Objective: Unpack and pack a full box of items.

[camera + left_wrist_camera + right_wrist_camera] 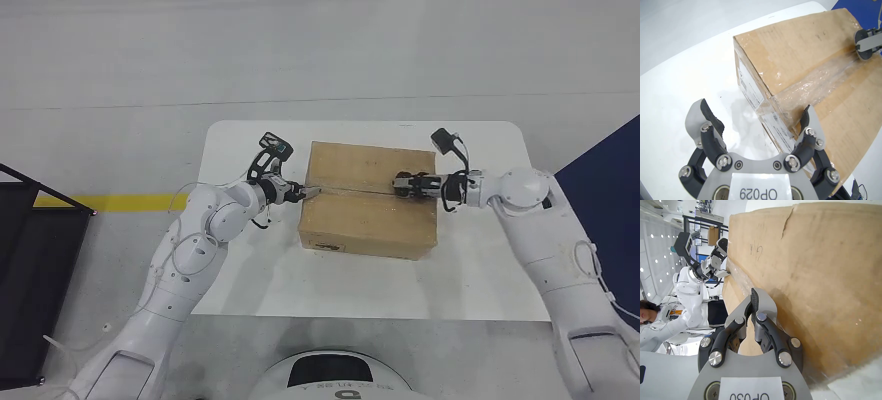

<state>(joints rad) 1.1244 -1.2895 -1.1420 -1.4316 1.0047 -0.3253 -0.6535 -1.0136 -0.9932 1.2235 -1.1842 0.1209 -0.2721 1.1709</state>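
Note:
A shut cardboard box (365, 225) stands in the middle of the white table (250, 270). Clear tape (810, 83) runs along its top seam. My left gripper (755, 111) is open at one end of the box, where the seam meets the edge; one fingertip (807, 113) touches the top there and the other hangs beside the labelled end wall. My right gripper (753, 300) is shut, its tips resting on the taped seam (740, 275) near the opposite end of the box top (819, 275). From above, the left gripper (308, 193) and right gripper (397, 186) face each other along the seam.
The table has free room in front of the box and at its near left corner. A black frame (20, 230) stands on the floor to the left, beside a yellow floor line (130, 202). A dark blue panel (610, 170) is at the right.

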